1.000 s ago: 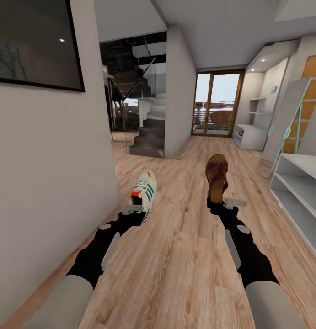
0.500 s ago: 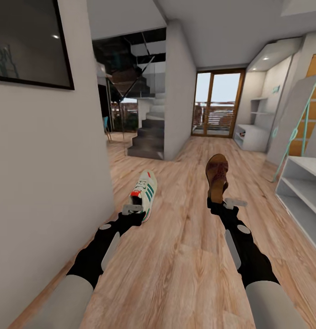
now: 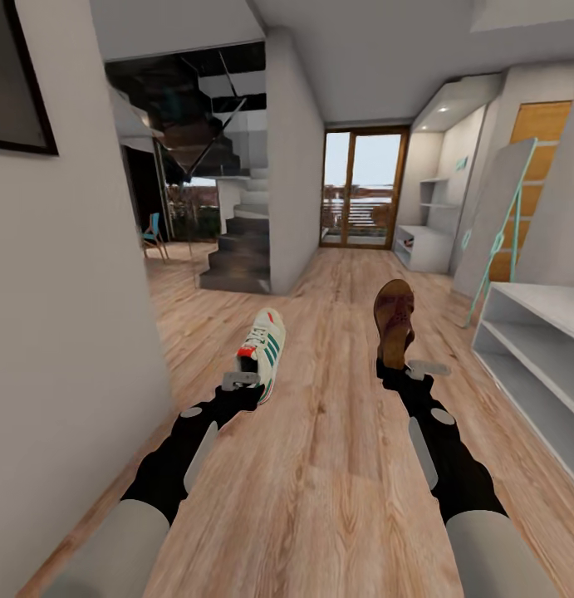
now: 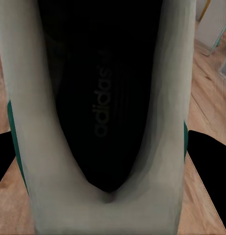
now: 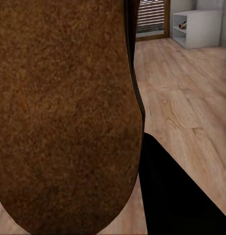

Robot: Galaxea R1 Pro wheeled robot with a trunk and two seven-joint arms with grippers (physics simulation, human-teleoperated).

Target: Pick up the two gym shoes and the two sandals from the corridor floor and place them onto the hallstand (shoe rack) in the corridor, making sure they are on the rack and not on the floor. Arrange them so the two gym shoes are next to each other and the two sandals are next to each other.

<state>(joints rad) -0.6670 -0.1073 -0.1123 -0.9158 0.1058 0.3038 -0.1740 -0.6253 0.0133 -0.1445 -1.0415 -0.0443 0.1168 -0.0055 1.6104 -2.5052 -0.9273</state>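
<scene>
Wood-grain corridor floor (image 3: 336,465), light brown, running ahead to a glass door (image 3: 363,188) at the far end. Far along the right wall, low grey hallstand (image 3: 426,247) with stepped shelves above, something small and reddish on its open shelf, too small to tell. Near the right edge, white open-shelf unit (image 3: 542,342), shelves bare. Left gripper (image 3: 242,380) clamped on a white gym shoe (image 3: 263,350), green stripes, toe pointing away, raised off the planks. Right gripper (image 3: 413,367) closed on the heel of a brown sandal (image 3: 394,321), likewise held aloft; grainy brown surface close up in the right wrist view (image 5: 63,112).
</scene>
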